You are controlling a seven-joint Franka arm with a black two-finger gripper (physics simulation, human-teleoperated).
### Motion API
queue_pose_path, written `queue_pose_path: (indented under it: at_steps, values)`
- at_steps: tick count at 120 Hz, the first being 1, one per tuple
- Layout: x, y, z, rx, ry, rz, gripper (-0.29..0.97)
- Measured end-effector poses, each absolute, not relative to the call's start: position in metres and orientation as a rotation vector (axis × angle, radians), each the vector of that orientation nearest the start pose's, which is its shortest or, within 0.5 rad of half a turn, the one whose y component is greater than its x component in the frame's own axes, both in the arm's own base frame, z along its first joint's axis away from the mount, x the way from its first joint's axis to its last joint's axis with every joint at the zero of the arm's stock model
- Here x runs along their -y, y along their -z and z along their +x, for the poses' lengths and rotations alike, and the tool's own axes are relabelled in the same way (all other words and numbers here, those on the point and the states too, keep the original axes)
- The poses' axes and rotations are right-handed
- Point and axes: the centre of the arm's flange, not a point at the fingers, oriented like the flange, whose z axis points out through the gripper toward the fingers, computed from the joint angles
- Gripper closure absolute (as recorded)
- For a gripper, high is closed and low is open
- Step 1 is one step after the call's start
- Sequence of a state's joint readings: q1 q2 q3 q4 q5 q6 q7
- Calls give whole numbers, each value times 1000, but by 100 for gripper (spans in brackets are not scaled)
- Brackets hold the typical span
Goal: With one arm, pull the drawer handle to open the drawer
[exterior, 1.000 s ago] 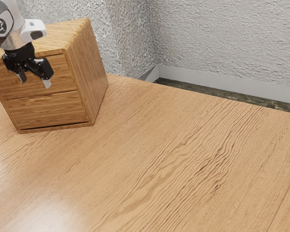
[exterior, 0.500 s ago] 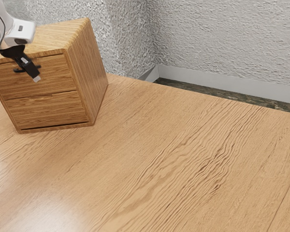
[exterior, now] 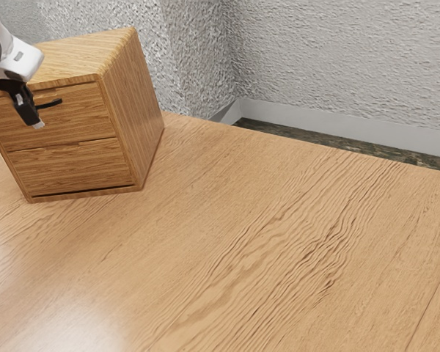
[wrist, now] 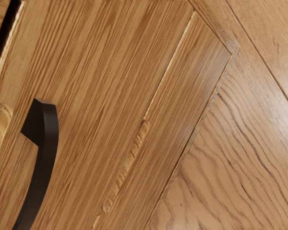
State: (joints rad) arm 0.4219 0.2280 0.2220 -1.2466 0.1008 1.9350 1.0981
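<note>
Cabinets: one wooden cabinet (exterior: 132,88), a plain block with strong grain, standing at the far corner of the worktop (exterior: 279,242) toward the exterior view's left, close to the wall (exterior: 337,51).
Drawers: two, stacked in the cabinet's front, an upper drawer (exterior: 77,117) and a lower drawer (exterior: 73,167).
Handles: one black handle (exterior: 51,103), on the upper drawer near its top edge. It is a thin bar that stands out from the wood.
Handle up close: in the wrist view the handle (wrist: 41,158) is a dark, smooth, curved strap that arches off the upper drawer (wrist: 101,96). The wood grain runs along the drawer front beneath it.
Lower drawer: it has no dark handle. There is only a pale wooden lip along the seam between the two drawers. In the wrist view the lower drawer (wrist: 182,110) lies between that seam and the cabinet's bottom edge, with the worktop (wrist: 240,167) beyond.
Drawer position: in the exterior view the upper drawer's front looks level with the lower one and is not visibly pulled out. The wrist view shows a dark slit along its top edge.
Arms: one, entering from the exterior view's left.
Hand: one black hand (exterior: 28,110), seen edge-on, in front of the upper drawer at the handle's end nearer the exterior view's left.
Hand's state: I cannot tell whether it is released or grasping the handle.
</note>
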Motion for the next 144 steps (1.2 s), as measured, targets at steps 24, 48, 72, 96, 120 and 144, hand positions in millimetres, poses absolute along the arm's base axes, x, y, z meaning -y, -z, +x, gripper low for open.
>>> queue_pose_path:
  at_steps: [24,48,72,96,120,144]
  values:
    - [-383,-674,540,-763,213,-2565,0]
    - [-385,-677,550,-836,213,-2513,0]
    - [-394,-671,546,-872,195,-2506,0]
    - [-395,-664,553,-916,189,-2492,0]
    - [-396,-658,558,-942,190,-2482,0]
    - [-399,-651,562,-952,192,-2473,-3]
